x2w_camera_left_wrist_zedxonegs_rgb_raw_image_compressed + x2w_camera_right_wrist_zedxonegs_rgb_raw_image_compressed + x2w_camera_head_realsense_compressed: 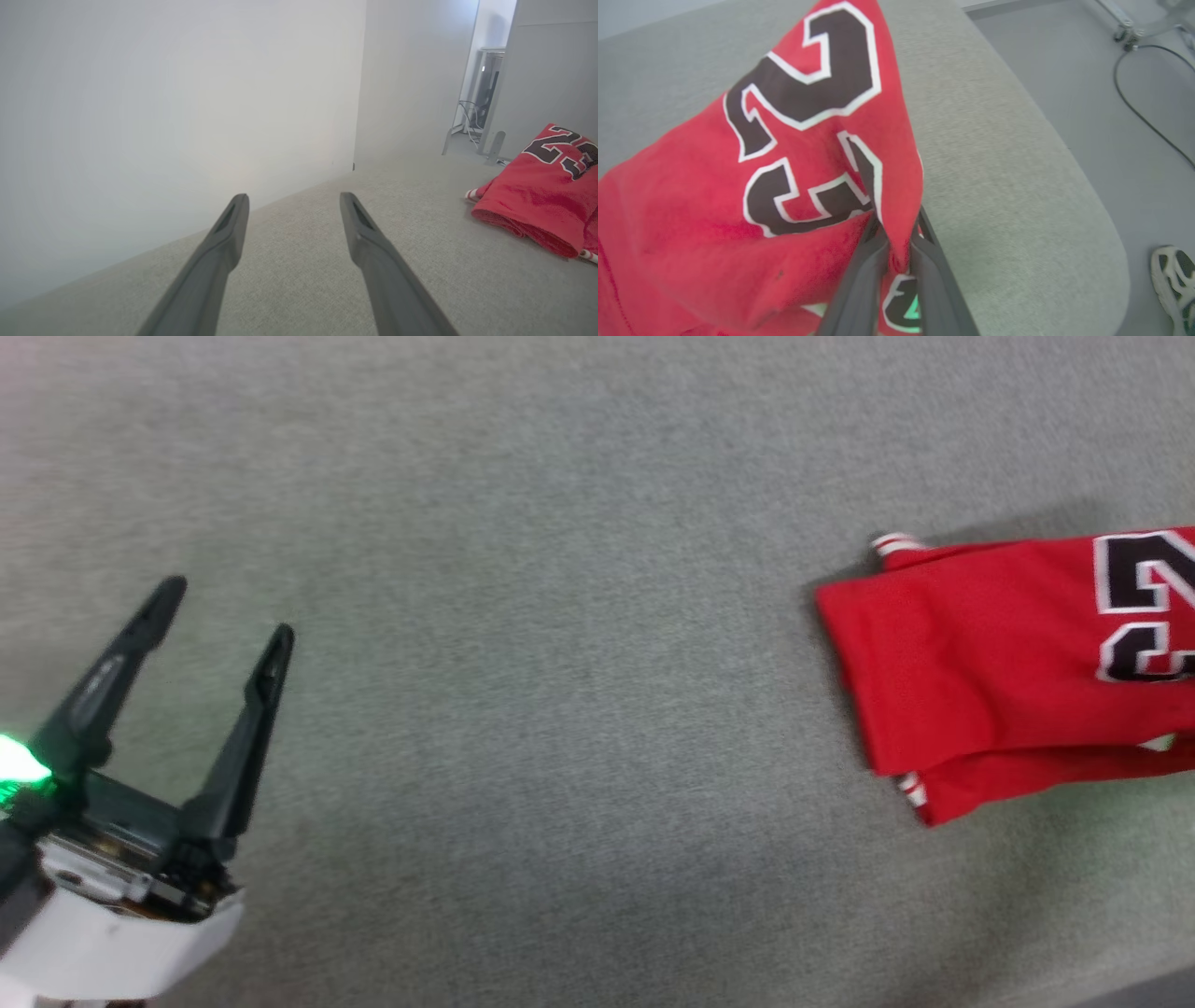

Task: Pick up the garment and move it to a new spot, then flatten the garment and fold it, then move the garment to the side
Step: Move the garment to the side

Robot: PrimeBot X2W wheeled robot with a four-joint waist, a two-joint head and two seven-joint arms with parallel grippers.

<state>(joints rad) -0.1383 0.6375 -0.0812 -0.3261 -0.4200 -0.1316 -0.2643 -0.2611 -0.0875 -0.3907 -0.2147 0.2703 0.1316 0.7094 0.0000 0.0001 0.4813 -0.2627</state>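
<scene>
The garment [990, 672], a red jersey with black white-outlined print, lies folded at the right edge of the grey table [560, 616] in the head view. It shows at the right in the left wrist view [537, 196]. In the right wrist view a ridge of the garment [794, 163] rises between the two dark fingers of my right gripper [896, 252], which is shut on the red cloth. My left gripper [229, 607] hangs open at the lower left, far from the garment, with nothing between its fingers [233, 219].
The table's rounded corner [1101, 261] drops to a grey floor with a black cable [1148, 121]. A person's shoe [1174, 280] stands on the floor. A pale wall [163, 116] borders the table's far side, with a doorway and metal frame [481, 98] beyond.
</scene>
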